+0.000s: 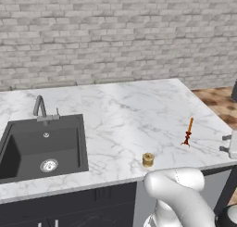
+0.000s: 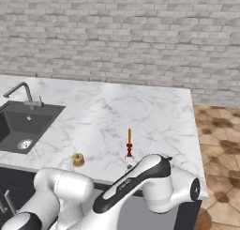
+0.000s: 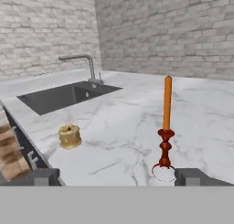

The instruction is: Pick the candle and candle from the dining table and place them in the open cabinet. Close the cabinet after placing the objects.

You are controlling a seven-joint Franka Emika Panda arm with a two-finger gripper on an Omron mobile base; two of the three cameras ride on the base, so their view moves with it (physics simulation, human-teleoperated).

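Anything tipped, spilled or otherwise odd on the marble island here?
Nothing stands out. The tall orange taper candle in its red holder stands upright, the squat yellow candle sits upright beside it, and the white marble top looks clean.

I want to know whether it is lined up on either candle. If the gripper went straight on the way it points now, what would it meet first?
Probably nothing: the gripper, jaws open, points between the tall orange candle and the short yellow candle.

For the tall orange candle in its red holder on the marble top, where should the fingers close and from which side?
Probably the red turned stem of the tall candle, just under the orange stick, approached level from the table's near edge. It stands upright and slender, so open fingers could straddle it sideways. The gripper already faces it, the table around it is bare, and the short candle sits well apart.
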